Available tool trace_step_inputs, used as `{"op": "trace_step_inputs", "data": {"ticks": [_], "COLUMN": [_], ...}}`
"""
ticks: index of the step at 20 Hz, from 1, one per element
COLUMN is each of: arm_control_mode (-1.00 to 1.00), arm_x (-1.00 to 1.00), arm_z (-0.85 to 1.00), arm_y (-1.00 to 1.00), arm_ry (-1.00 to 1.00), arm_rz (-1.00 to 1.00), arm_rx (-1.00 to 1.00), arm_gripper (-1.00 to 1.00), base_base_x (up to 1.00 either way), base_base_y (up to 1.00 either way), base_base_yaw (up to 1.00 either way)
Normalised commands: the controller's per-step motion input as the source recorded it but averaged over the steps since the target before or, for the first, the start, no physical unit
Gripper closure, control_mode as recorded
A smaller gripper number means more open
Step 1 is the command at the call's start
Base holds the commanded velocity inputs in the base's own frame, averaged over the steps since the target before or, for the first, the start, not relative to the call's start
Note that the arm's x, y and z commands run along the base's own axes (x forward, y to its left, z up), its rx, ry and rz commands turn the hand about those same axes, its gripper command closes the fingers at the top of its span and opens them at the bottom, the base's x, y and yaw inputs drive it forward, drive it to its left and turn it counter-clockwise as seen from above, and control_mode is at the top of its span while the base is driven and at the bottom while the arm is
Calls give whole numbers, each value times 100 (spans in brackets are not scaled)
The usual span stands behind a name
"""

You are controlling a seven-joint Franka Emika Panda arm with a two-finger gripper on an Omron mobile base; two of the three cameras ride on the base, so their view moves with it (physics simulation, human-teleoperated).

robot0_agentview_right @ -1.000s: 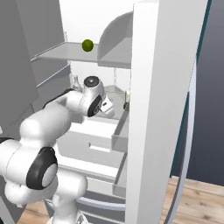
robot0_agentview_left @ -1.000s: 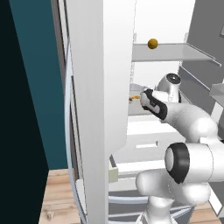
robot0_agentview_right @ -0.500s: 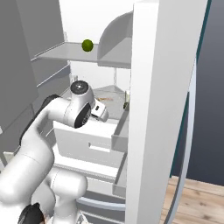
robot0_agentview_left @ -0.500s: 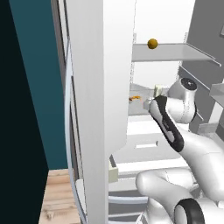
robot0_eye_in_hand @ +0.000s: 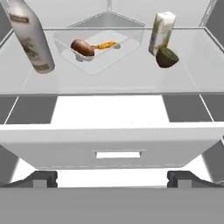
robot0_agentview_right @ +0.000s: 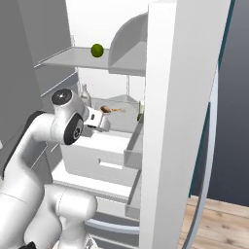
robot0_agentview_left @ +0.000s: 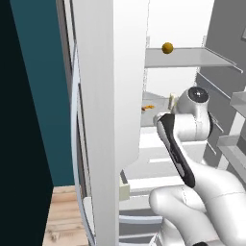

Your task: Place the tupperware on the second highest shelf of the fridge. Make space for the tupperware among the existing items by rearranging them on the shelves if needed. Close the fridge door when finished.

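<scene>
The tupperware [robot0_eye_in_hand: 97, 49] sits on a pale shelf [robot0_eye_in_hand: 109, 78] inside the open fridge [robot0_agentview_left: 108, 96], holding a brown food lump and an orange bit. On the same shelf a whitish bottle [robot0_eye_in_hand: 31, 37] stands to its left, and a beige carton [robot0_eye_in_hand: 161, 33] stands to its right with a dark green round fruit [robot0_eye_in_hand: 167, 57] just in front of it. The gripper [robot0_eye_in_hand: 112, 179] hangs before the shelf, jaws spread wide and holding nothing. One shelf higher [robot0_agentview_left: 192, 57] lies a small ball [robot0_agentview_left: 167, 47].
</scene>
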Motion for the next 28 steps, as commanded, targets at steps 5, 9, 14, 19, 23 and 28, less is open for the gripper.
{"op": "trace_step_inputs", "data": {"ticks": [5,9,14,19,23,28], "arm_control_mode": [-100,100,100,100,100,100], "arm_x": [-31,0,0,0,0,0], "arm_z": [0,0,0,0,0,0], "arm_y": [-11,0,0,0,0,0], "arm_ry": [0,0,0,0,0,0], "arm_rz": [0,0,0,0,0,0], "arm_rx": [0,0,0,0,0,0], "arm_gripper": [-100,-100,-100,-100,-100,-100], "base_base_x": [0,-50,-64,-57,-44,-16], "base_base_y": [0,0,0,0,0,0], "base_base_yaw": [0,0,-5,-12,-16,-16]}}
